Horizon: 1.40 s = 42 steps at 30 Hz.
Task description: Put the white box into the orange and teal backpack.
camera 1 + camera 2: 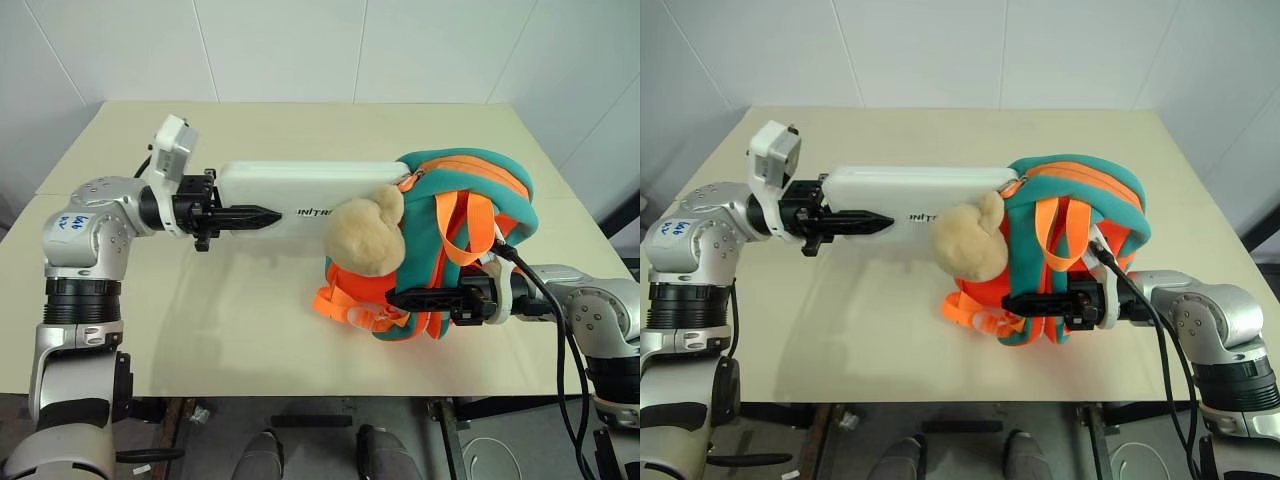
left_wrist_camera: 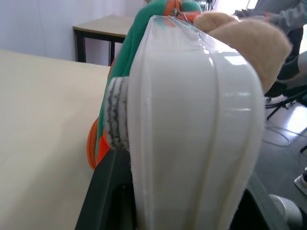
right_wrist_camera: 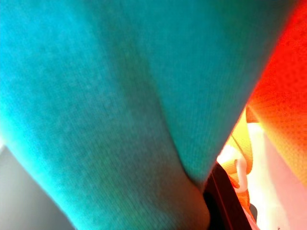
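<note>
Nearest to me, at the front of the table (image 1: pixel 250 340), the right gripper (image 1: pixel 400 299) reaches in level from the right side and is pinched tight on the lower teal edge of the orange and teal backpack (image 1: pixel 470 215). Its wrist view looks straight onto teal fabric with a glimpse of an orange strap (image 3: pixel 242 139) beyond. Loose orange straps spill onto the tabletop just beside those fingers, and a tan plush toy (image 1: pixel 368 235) hangs against the bag's front.

Further back, the left gripper (image 1: pixel 262 215) comes in from the left, pointing level toward the bag. Its fingers are partly parted and clamped around the near end of the white box (image 1: pixel 300 190); from its wrist view the box end sits between the two black fingers (image 2: pixel 103 196). The box is held off the table, lying lengthwise, with its far end tucked into the backpack's opening behind the plush toy, part of its dark lettering covered.
</note>
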Available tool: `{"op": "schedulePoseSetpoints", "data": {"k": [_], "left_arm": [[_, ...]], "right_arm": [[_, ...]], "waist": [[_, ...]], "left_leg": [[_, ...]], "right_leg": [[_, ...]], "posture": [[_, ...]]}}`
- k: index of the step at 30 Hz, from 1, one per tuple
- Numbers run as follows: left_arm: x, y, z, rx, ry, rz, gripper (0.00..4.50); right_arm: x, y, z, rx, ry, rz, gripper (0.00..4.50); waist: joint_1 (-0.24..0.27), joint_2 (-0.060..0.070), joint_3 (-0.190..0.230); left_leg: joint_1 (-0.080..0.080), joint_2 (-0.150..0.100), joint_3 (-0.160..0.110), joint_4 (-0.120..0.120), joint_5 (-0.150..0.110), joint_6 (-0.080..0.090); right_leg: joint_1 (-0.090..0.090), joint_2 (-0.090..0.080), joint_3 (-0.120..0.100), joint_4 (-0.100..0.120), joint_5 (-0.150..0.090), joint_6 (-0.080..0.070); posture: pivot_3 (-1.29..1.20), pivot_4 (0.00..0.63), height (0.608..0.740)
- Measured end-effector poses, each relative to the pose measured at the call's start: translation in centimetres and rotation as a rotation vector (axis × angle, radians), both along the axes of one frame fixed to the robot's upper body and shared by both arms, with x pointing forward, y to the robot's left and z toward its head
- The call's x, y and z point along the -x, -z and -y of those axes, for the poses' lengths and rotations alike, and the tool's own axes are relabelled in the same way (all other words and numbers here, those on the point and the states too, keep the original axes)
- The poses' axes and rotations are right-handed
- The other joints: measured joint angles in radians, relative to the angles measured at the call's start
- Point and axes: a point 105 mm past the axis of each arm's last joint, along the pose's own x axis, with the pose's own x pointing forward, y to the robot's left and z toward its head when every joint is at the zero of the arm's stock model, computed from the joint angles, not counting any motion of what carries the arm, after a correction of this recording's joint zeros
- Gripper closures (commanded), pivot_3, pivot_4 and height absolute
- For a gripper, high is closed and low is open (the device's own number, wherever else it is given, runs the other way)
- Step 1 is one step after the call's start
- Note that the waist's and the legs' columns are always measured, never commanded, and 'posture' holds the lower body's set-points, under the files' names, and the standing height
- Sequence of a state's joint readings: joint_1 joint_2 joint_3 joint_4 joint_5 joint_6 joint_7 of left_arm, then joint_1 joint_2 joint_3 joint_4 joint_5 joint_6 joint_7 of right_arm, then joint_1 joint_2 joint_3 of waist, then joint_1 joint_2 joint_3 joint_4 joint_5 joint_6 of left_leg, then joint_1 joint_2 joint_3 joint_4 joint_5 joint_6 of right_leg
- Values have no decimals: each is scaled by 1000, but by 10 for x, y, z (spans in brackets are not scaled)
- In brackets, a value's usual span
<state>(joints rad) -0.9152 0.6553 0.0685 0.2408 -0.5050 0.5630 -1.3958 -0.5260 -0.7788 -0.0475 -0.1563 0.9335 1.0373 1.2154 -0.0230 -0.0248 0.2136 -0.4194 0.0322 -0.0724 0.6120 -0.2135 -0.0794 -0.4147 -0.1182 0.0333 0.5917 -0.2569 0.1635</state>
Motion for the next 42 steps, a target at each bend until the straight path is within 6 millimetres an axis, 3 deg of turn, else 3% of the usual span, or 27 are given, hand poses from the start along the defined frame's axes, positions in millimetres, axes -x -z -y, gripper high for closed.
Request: {"op": "schedulePoseSetpoints", "data": {"k": [5, 12, 16, 26, 31, 36, 42], "left_arm": [[-20, 15, 19, -103, -21, 90, 3262], [-41, 7, 50, -235, -64, 163, 3262], [-38, 7, 81, -278, -3, 149, 3262], [-33, 25, 129, -400, 87, 177, 3262], [-35, 29, 139, -368, 56, 149, 1677], [-34, 24, 124, -300, 28, 84, 233], [-27, 3, 86, -187, 23, 86, 110]], "right_arm": [[2, 0, 0, 2, -8, -7, 4490], [6, 0, 1, -5, -6, -7, 4490], [7, 0, 0, -4, -10, 0, 4490], [7, 3, 1, -4, 17, -4, 4490], [5, 2, 2, -10, 43, 7, 4490], [7, 3, 1, -4, 47, 11, 4490], [6, 4, 1, -9, 55, 15, 4490]], "waist": [[3, 0, 0], [1, 0, 0], [9, 0, 0], [7, 0, 0], [15, 0, 0], [14, 0, 0], [15, 0, 0]], "left_leg": [[0, 0, 0, 0, 0, 0], [0, 0, 0, 1, 0, 0], [0, 0, 0, 1, 0, 0], [-1, 0, 0, 1, 0, 1], [-1, 0, 0, 1, 0, 1], [0, 0, 0, 1, 0, 1], [0, 0, 0, 1, 0, 1]], "right_leg": [[0, 0, 0, 0, 0, 0], [1, 0, 0, 0, 1, 1], [1, 0, 1, 0, 1, 1], [0, 1, 1, -1, 0, 1], [0, 1, 1, -1, 1, 1], [0, 1, 1, 0, 1, 1], [0, 1, 1, 0, 1, 1]], "posture": [[0, 150, 740], [0, 150, 740], [0, 150, 740], [0, 150, 740], [0, 150, 740], [0, 150, 740], [0, 150, 740]]}}
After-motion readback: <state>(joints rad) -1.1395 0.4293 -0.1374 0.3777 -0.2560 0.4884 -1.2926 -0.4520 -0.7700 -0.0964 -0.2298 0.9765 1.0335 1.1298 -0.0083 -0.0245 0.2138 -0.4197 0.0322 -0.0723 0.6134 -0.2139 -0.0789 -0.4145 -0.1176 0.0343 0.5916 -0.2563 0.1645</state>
